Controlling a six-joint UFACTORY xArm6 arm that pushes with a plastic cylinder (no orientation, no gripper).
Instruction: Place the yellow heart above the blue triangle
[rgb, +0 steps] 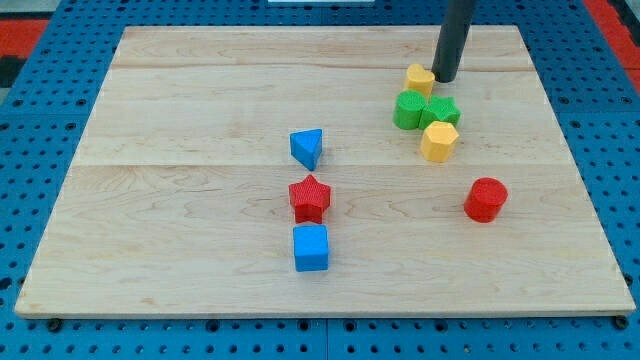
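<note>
The yellow heart (420, 79) lies near the view's top right. My tip (444, 78) stands right beside it on its right, touching or nearly touching it. The blue triangle (307, 148) lies near the board's middle, well to the left of and below the heart.
A green block (408, 110) and a green star (441, 111) sit just below the heart, with a yellow pentagon-like block (439, 141) under them. A red cylinder (486, 199) lies lower right. A red star (309, 197) and a blue cube (311, 247) lie below the triangle. The board's top edge (320, 28) is near the tip.
</note>
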